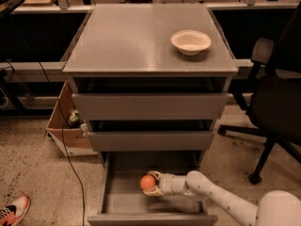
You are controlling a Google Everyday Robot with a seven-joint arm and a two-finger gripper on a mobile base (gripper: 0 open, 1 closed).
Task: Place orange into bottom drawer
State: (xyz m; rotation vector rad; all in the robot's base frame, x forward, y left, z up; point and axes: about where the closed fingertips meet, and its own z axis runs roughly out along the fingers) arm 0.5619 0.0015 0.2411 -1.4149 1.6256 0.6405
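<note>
The orange point(147, 182) is small, round and bright, inside the open bottom drawer point(117, 204) of the grey cabinet, near the drawer's middle. My gripper point(153, 183) reaches into the drawer from the right on a white arm and is shut on the orange, with one finger above and one below it. I cannot tell whether the orange touches the drawer floor. The two shallower drawers above are partly pulled out.
A cream-white bowl point(191, 42) sits on the cabinet top at the right. A black office chair point(277, 102) stands to the right. A cardboard box point(66, 126) and a cable are at the left. A red shoe point(11, 210) shows at bottom left.
</note>
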